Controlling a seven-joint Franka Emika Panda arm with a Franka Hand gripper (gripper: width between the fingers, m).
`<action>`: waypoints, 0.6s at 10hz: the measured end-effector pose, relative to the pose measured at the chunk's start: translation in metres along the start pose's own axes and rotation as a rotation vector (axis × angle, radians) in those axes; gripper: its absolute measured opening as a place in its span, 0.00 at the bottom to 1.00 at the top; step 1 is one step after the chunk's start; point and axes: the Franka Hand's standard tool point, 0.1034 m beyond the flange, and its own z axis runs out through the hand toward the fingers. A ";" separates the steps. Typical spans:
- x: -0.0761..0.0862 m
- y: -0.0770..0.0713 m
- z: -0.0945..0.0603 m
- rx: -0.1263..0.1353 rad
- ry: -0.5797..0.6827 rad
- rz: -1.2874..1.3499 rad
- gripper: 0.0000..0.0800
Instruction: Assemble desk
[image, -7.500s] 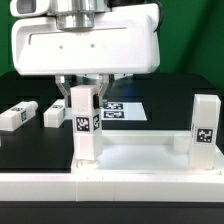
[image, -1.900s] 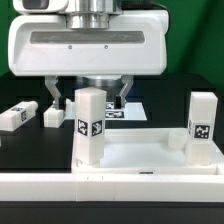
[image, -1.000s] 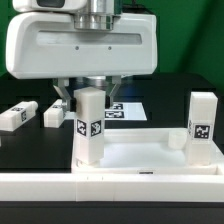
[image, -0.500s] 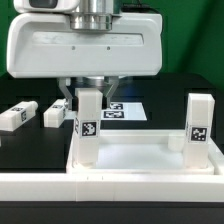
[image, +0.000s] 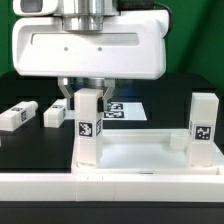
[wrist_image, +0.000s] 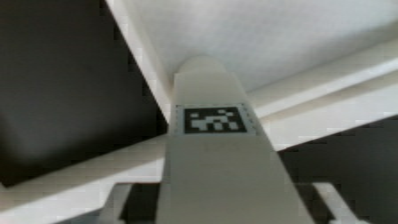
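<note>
hand (image: 89, 98) clamped on a leg (image: 89, 135)
leg's standing upright in the tray top (image: 140, 158) corner, upper end squeezed between both fingers, right under the hand

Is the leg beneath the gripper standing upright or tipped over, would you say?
Upright: the leg stands vertically at a corner of the desk top.

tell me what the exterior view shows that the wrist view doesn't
Only exterior: a second upright leg on the exterior view's right, two loose legs lying on the table, the marker board. Only wrist: a close-up down that leg's tagged face. Both: the gripper closed around the held leg, upright at a corner of the top.
</note>
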 end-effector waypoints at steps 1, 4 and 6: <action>0.000 0.000 0.000 0.000 -0.002 0.080 0.37; -0.001 -0.002 0.000 -0.007 -0.006 0.354 0.37; -0.001 -0.001 0.000 -0.002 -0.007 0.429 0.37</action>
